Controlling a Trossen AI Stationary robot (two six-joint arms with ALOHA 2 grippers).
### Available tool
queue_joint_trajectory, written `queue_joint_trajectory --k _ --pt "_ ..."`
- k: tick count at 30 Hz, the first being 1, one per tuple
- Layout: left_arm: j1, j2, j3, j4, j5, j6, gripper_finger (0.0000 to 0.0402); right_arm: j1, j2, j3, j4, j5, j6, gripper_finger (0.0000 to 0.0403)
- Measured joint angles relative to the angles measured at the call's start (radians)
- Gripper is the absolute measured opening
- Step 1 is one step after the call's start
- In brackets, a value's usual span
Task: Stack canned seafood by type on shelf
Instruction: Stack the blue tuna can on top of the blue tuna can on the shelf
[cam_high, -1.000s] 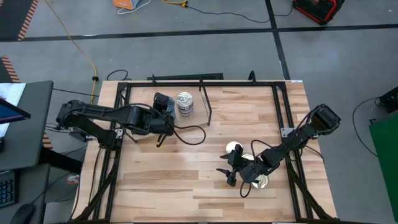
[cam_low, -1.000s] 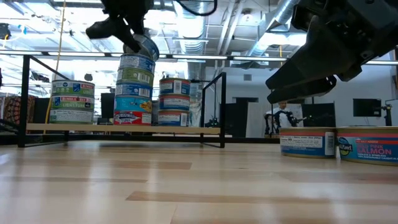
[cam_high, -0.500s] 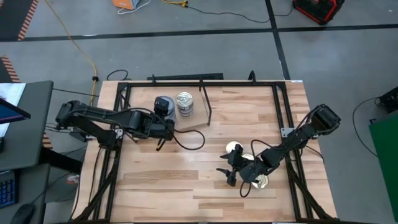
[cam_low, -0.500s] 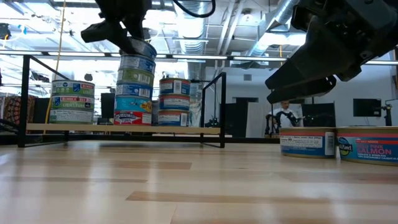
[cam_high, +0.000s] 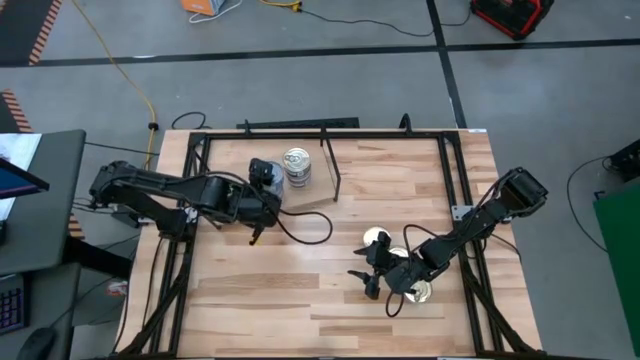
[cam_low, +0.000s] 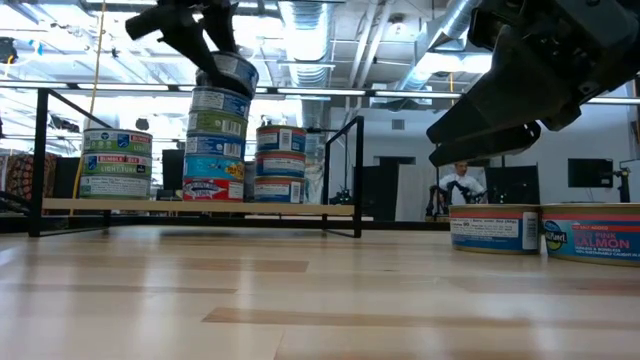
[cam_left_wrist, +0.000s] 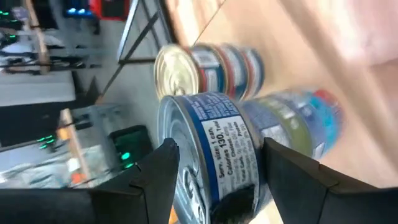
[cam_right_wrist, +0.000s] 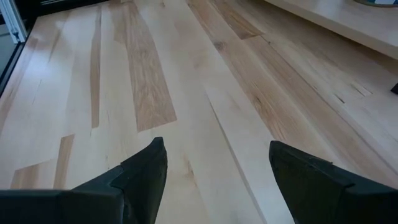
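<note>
Atop tall shelf stack (cam_low: 216, 140) | left gripper (cam_left_wrist: 214, 171) fingers apart around top tin (cam_left_wrist: 208, 146) | releasing; next lift clear | right gripper (cam_right_wrist: 214, 165) open, waiting

Blue-labelled tin (cam_left_wrist: 214, 149) with white print, gold-lidded tin (cam_left_wrist: 176, 68), pale wood tabletop (cam_right_wrist: 186, 93).

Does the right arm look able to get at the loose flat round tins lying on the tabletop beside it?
Probably yes. The right claw, open, hovers next to the gold-lidded flat round tins, and in the right wrist view only bare butcher-block tabletop lies ahead of it.
</note>
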Motion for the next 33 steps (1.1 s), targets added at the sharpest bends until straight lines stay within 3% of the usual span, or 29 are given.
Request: queue_joint_trajectory --k 3,15,33 --pt "0.001 0.000 0.035 -0.033 0.071 -0.027 0.0219 0.000 0.000 0.000 0.000 0.000 0.000 0.0306" --pt "0.028 -0.001 0.046 -0.158 0.068 -0.138 0.0219 0.000 0.000 0.000 0.001 0.000 0.000 0.0306" --pt "0.056 -0.070 0.047 -0.176 0.149 -0.223 0.0219 -0.002 0.000 0.000 0.008 0.000 -0.004 0.0306"
